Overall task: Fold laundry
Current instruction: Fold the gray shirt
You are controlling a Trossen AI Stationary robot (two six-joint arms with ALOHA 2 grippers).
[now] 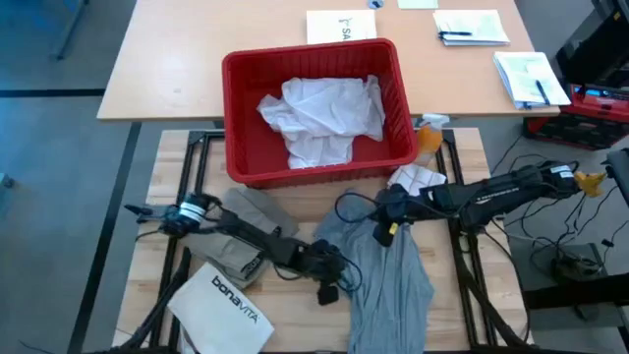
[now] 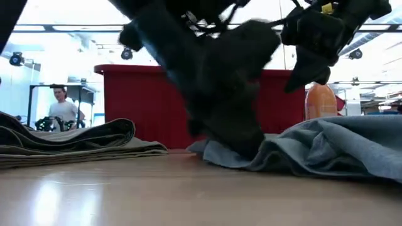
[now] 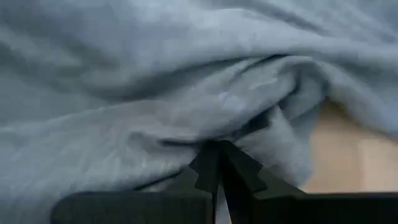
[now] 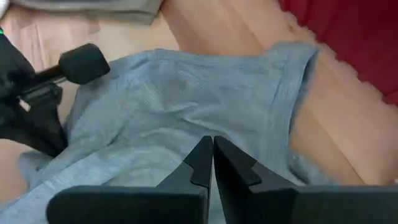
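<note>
High view, entry: grey T-shirt [image 1: 388, 275] lies rumpled on the worktop [image 1: 472, 157] in front of the red basket [image 1: 241, 118], which holds the white shirt [image 1: 324, 118]; khaki-tan piece [image 1: 246, 231] rests folded to the left, just beside the bonavita bag [image 1: 224, 305]. Left end effector [image 1: 332, 267] sits at the T-shirt's left edge, fingers pressed together on a fold of grey cloth. Right end effector [image 1: 388, 211] sits at the collar end, fingers above the fabric, not yet pinching it. Handling note, as judgement: once the right fingers pinch the cloth too, lift both pinches together and draw them apart evenly, so the shirt spreads flat before any fold; uneven tension would likely twist it.
</note>
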